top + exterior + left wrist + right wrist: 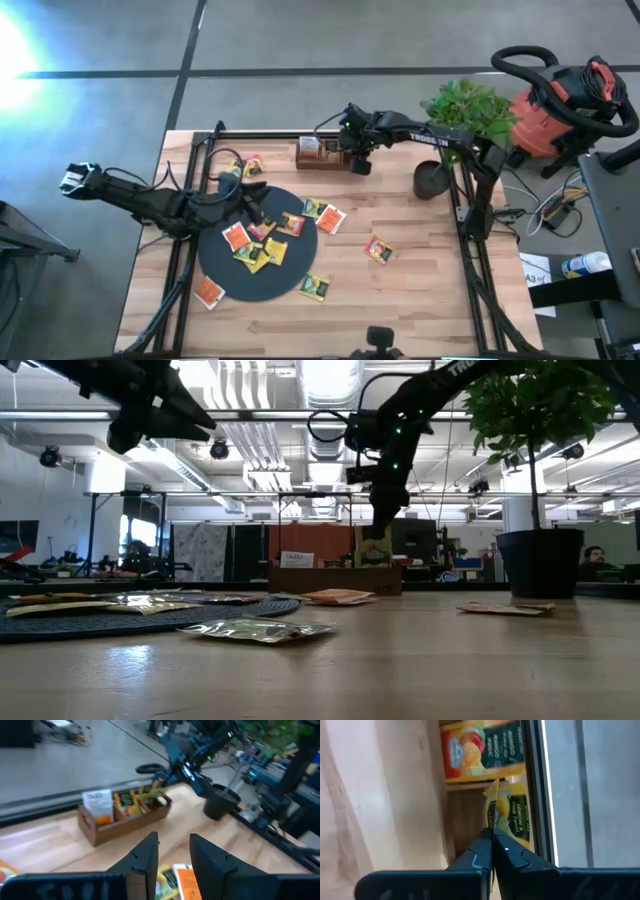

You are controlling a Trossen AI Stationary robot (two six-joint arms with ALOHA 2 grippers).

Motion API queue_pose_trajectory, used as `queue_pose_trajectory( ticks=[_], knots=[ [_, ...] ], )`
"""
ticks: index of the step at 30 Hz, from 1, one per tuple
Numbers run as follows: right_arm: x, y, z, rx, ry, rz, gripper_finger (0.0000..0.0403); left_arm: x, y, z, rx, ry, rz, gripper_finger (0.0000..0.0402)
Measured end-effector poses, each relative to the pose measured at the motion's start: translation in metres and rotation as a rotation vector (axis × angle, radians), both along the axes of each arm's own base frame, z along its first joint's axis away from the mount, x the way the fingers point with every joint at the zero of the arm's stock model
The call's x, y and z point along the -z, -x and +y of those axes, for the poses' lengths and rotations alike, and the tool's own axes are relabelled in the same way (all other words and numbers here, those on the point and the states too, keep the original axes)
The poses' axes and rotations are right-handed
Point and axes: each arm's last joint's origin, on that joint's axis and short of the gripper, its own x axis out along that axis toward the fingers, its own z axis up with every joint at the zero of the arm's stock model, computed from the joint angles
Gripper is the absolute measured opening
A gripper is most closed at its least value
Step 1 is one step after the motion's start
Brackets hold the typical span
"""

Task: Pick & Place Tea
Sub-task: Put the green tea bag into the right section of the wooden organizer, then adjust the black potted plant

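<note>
— Wooden slats make up the table (430,270), and how many tea packets lie on it?

— Counting from the high view: about six on the black disc (258,255), among them an orange-red one (237,237) and a cluster of yellow ones (262,252). Off the disc, one orange-red packet (208,292) lies by its near-left edge, one green-and-yellow packet (315,287) at its near-right edge, two more (323,213) just past its right rim, one (379,250) well apart on the bare wood, and two (243,167) near the far left corner. Some overlap, so the disc count is not exact.

— And the wooden compartment tray (322,154)?

— One tray, at the far edge of the table. The left wrist view shows it (125,817) with packets standing upright in its compartments: a white-and-orange one, then yellow and green ones.

— Where is the right gripper (358,162)?

— Directly above the tray's right end. Its jaws are clenched on one yellow packet (492,802), pinched edge-on, hanging over a compartment beside another yellow packet (514,817); an orange-red and green packet (485,750) stands in the next compartment.

— The left gripper (250,200)?

— It hovers over the far-left part of the disc, raised off the table. Its jaws (172,862) stand apart with nothing between them.

— Anything else?

— One potted plant (450,125) at the far right of the table, and one red vacuum cleaner (560,105) on the floor beyond.
</note>
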Motion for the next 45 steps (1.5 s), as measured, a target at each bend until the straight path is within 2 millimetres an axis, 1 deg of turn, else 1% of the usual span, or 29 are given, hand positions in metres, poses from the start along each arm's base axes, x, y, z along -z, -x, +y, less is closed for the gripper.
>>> queue_pose_trajectory(
  ticks=[3, 7, 13, 18, 21, 24, 27, 32, 37, 41, 45],
  knots=[
    [0.004, 0.002, -0.009, -0.002, -0.025, -0.017, 0.0008, 0.000, 0.000, 0.002, -0.037, -0.009, -0.006, 0.0106],
    [0.016, 0.001, -0.015, -0.013, -0.050, 0.002, 0.0008, 0.000, 0.001, 0.003, -0.062, -0.014, -0.009, 0.0106],
    [0.033, -0.004, -0.018, -0.052, -0.066, 0.041, 0.0008, 0.000, 0.001, 0.005, -0.085, -0.011, -0.016, 0.0106],
    [0.037, -0.007, -0.020, -0.052, -0.049, 0.030, 0.0008, 0.000, 0.001, 0.005, -0.091, -0.001, -0.025, 0.0106],
    [0.038, -0.008, -0.022, -0.036, -0.011, 0.038, 0.0008, 0.000, 0.001, 0.005, -0.091, -0.001, -0.025, 0.0106],
    [0.038, -0.008, -0.022, -0.033, -0.007, 0.045, 0.0010, 0.000, 0.001, 0.005, -0.091, -0.001, -0.025, 0.0106],
    [0.038, -0.008, -0.022, -0.032, -0.010, 0.051, 0.0020, 0.000, 0.001, 0.005, -0.091, -0.001, -0.025, 0.0106],
    [0.037, -0.007, -0.022, -0.025, 0.002, 0.055, 0.0057, 0.000, 0.001, 0.005, -0.091, -0.001, -0.025, 0.0106],
    [0.035, -0.007, -0.021, 0.004, 0.071, 0.096, 0.0093, 0.000, 0.001, 0.005, -0.090, -0.001, -0.024, 0.0106],
    [0.025, -0.007, -0.016, -0.005, 0.088, 0.071, 0.0108, 0.000, 0.001, 0.005, -0.089, 0.000, -0.024, 0.0106],
    [0.007, -0.008, -0.008, -0.021, 0.111, 0.026, 0.0107, 0.000, 0.001, 0.005, -0.087, -0.004, -0.021, 0.0106]
  ],
)
